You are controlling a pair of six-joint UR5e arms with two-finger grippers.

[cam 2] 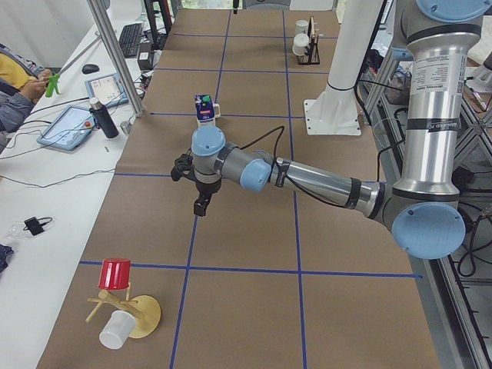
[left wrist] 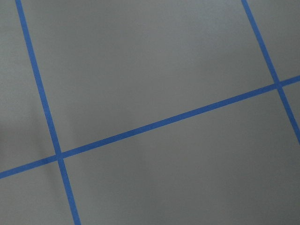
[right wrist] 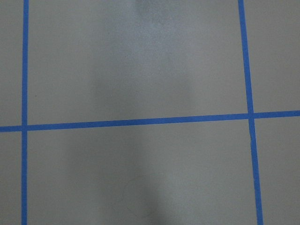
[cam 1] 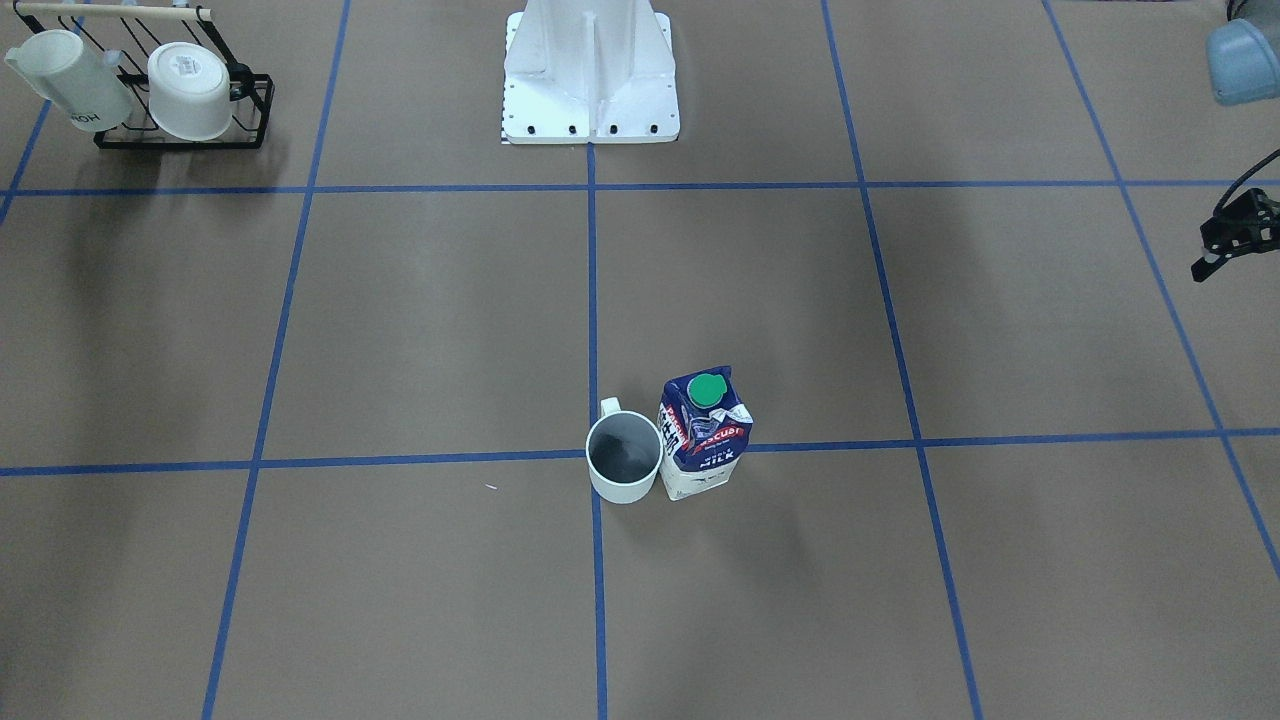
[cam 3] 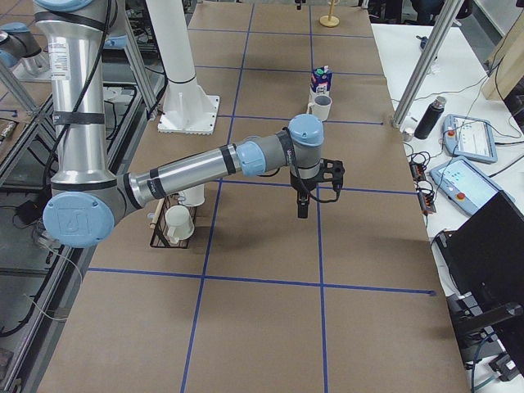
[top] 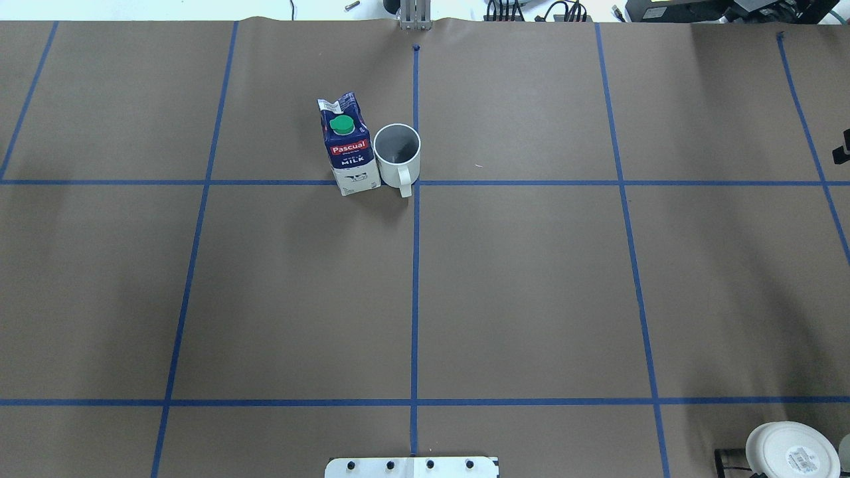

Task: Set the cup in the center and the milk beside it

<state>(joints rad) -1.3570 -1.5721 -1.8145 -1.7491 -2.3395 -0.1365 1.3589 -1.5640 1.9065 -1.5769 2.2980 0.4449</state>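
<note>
The white cup (cam 1: 623, 460) stands upright on the central blue tape crossing, dark grey inside, its handle toward the robot. It also shows in the overhead view (top: 397, 153). The blue and white milk carton (cam 1: 704, 432) with a green cap stands upright right beside it, on the robot's left (top: 348, 147). Both arms are far from them. The left gripper (cam 1: 1203, 268) hangs above the table at the view's right edge, empty. The right gripper (cam 3: 302, 211) hangs empty over a tape line. Both are open. The wrist views show only paper and tape.
A black wire rack (cam 1: 180, 138) with a white lettered mug and a squat white cup (cam 1: 190, 90) stands near the robot's right. The white robot base (cam 1: 590, 80) is at the back. A wooden stand (cam 2: 146, 315) with a red cup sits at the left end.
</note>
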